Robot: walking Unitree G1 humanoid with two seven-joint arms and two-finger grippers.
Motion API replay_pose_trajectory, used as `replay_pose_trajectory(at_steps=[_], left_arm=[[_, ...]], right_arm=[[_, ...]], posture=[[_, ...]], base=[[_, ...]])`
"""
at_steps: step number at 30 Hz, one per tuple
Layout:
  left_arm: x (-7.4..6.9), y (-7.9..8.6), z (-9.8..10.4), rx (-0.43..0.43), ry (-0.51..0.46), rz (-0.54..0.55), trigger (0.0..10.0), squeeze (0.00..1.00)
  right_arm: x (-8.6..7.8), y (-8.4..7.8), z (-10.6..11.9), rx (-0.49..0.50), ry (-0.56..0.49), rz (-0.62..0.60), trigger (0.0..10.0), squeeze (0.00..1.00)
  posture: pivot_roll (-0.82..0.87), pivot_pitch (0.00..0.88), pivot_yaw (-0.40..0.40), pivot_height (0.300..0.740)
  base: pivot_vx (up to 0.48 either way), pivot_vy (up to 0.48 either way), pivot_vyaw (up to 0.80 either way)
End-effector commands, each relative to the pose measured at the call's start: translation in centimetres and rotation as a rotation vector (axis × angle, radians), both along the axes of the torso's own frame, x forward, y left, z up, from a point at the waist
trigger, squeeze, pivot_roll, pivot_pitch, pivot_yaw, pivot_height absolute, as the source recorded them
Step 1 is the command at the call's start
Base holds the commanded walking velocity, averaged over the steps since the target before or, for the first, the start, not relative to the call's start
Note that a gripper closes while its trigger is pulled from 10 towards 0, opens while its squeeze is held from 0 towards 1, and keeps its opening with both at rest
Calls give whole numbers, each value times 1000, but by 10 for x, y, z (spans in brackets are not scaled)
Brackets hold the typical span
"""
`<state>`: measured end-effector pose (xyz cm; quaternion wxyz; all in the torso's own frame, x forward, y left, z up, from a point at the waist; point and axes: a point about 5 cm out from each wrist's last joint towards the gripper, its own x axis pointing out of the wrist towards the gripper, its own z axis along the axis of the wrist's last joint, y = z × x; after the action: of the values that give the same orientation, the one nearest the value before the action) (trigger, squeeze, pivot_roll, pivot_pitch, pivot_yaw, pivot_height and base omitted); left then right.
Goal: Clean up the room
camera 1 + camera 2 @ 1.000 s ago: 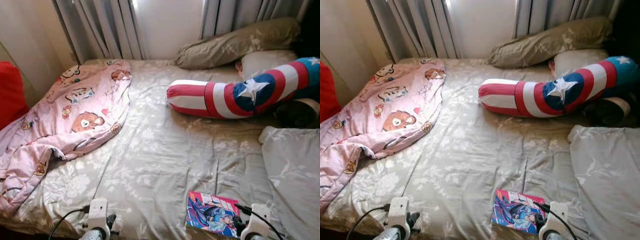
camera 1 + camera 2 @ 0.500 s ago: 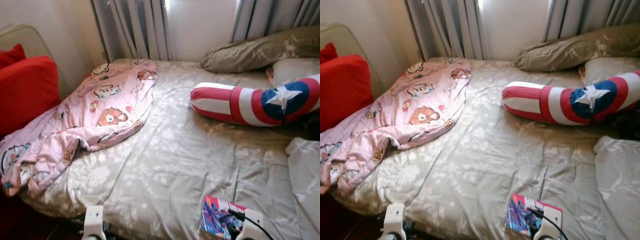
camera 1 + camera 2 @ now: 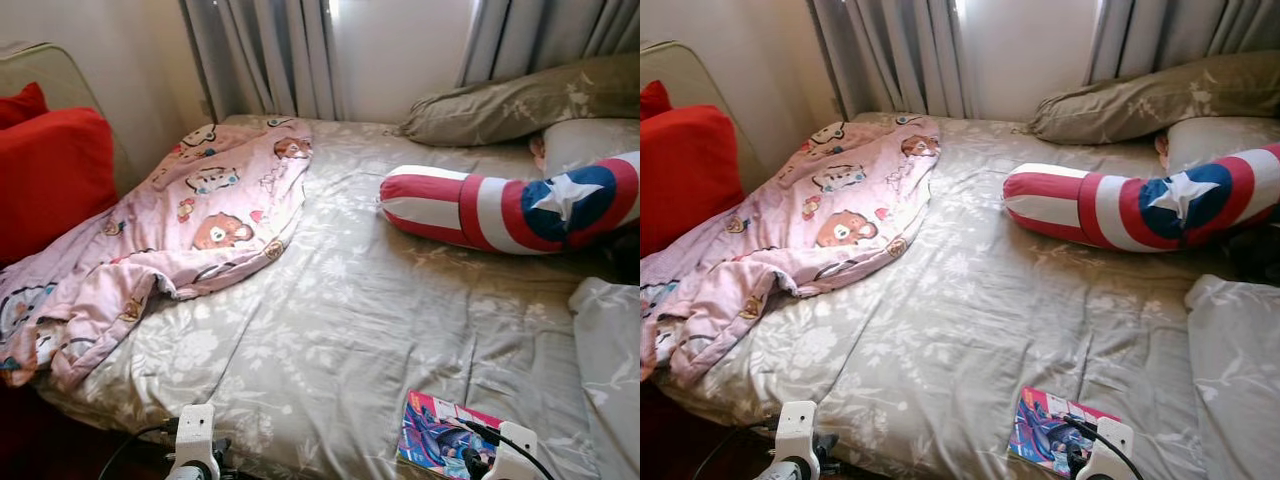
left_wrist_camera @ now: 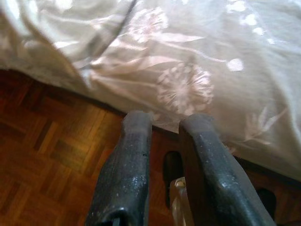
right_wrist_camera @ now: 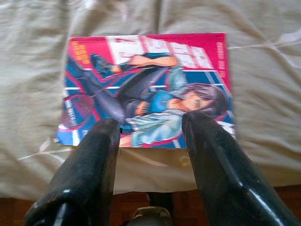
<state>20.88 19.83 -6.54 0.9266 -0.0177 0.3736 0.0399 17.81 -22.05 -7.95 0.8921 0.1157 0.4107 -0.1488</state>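
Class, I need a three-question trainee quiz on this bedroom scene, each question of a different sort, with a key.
1. True or false: the pink cartoon-print blanket drapes over the bed's left edge.
2. What flat item lies before the right gripper? A) colourful comic book B) towel C) remote
3. Fill in: the red, white and blue star-printed bolster lies toward the bed's ____ side.

Key: 1 true; 2 A, the colourful comic book; 3 right.

Legible text: none. Comic book (image 5: 146, 89), on bed's near edge at 5 o'clock: cover lettering in white panel along the top, too blurred to read. No other labels.
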Motion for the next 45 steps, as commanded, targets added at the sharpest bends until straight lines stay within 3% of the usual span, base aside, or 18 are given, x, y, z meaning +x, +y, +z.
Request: replay_pose_trajectory(at_steps=[1, 45], left_arm=[[-6, 5, -3, 16, 33, 1, 10000, 0], [-8, 7, -5, 17, 44, 26, 10000, 0]], right_arm=[[-2, 6, -2, 24, 14, -6, 10000, 0], [-4, 5, -4, 23, 29, 9, 10000, 0]], posture=[[-20, 0, 60, 740], [-15, 0, 53, 740]], base=[[0, 330, 0], [0, 346, 0]])
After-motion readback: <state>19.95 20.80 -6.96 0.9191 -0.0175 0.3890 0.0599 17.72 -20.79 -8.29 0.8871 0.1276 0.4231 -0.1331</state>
